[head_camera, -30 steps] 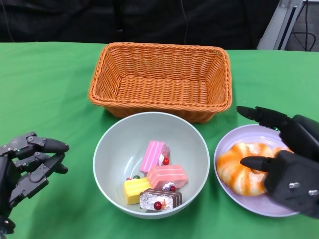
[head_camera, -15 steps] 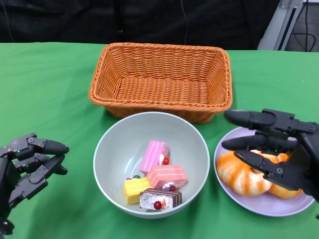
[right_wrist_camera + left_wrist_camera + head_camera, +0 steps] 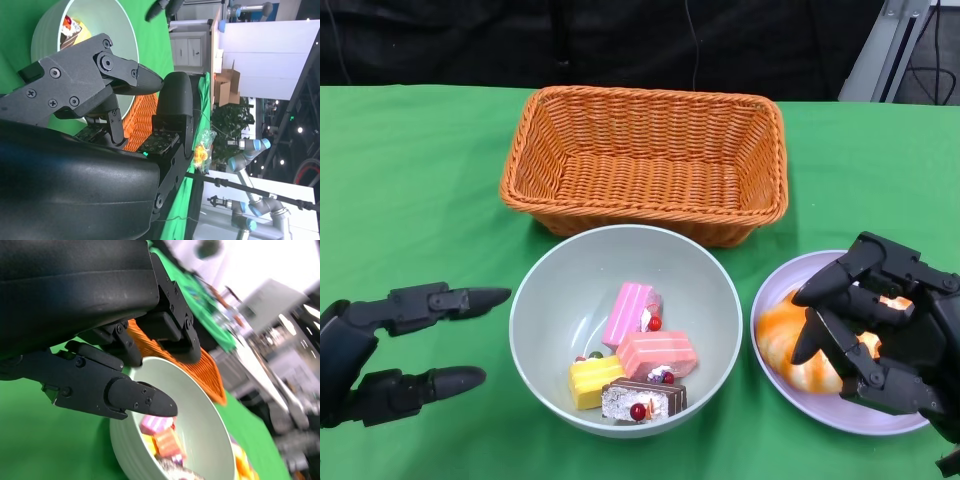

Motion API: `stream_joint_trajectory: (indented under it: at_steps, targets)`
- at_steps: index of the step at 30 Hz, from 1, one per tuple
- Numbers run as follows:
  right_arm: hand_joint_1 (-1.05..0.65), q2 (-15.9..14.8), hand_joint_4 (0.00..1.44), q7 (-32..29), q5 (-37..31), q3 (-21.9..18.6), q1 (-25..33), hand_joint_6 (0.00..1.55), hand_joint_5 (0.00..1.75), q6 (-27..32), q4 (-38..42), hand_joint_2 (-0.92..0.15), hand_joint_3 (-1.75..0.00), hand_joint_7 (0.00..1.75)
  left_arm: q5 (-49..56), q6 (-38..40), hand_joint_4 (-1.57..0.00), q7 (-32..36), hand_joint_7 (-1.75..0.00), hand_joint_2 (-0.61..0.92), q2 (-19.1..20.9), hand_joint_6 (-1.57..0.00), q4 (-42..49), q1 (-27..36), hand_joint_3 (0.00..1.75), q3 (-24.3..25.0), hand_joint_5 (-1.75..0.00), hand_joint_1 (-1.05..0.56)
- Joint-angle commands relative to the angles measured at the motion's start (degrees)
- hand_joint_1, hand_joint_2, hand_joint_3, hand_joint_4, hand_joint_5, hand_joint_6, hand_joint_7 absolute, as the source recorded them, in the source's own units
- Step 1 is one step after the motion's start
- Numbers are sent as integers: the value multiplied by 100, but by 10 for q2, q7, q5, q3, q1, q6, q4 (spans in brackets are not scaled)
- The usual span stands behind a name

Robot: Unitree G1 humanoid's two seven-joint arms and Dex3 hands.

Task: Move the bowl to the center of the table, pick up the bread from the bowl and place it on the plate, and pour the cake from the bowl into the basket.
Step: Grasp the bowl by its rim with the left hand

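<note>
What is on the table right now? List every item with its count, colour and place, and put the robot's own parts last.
Table: one, green cloth, under everything.
Basket: one, orange wicker, far centre, nothing in it.
Bowl: one, pale grey-green, centre, just in front of the basket.
Cake pieces: four, two pink, one yellow and one dark brown, inside the bowl.
Plate: one, lilac, right of the bowl.
Bread: one, orange and white, on the plate, partly hidden by the right hand.
Left hand: one, black, fingers apart, left of the bowl, holding nothing.
Right hand: one, black, over the bread; grip unclear.
</note>
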Motion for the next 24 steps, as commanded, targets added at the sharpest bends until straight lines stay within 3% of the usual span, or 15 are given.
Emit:
stream_joint_trajectory:
  at_steps: [1, 4, 9, 12, 14, 24]
  targets:
    - [-15, 4, 70, -8, 22, -5, 0, 66, 158, 16, 0, -64, -83, 130, 40, -37, -45, -3, 0, 92, 33, -52, -17, 6, 7, -11, -5, -64]
    - [-16, 7, 70, -12, 28, -4, -2, 66, 159, 21, 5, -65, -84, 130, 73, -93, -44, 2, 0, 92, 55, -49, -13, -8, 6, -20, -3, -67]
    - [-16, 6, 69, -14, 29, -3, -2, 66, 160, 22, 5, -65, -84, 130, 80, -111, -43, 13, 0, 92, 63, -49, -2, -12, 5, -27, -3, -68]
    - [-14, 9, 68, -17, 31, 0, 0, 64, 164, 26, 4, -65, -89, 133, 198, -249, -51, 59, -2, 88, 57, -53, 44, -66, 2, -6, -5, -66]
    - [-14, 9, 68, -19, 31, 1, 2, 64, 165, 28, 3, -65, -90, 134, 244, -297, -53, 82, -2, 87, 54, -55, 69, -85, 1, -3, -6, -65]
    - [-13, 10, 68, -26, 36, 1, 6, 63, 166, 41, -4, -64, -91, 136, 350, -354, -57, 151, -2, 86, 68, -60, 108, -123, 0, -21, -5, -63]
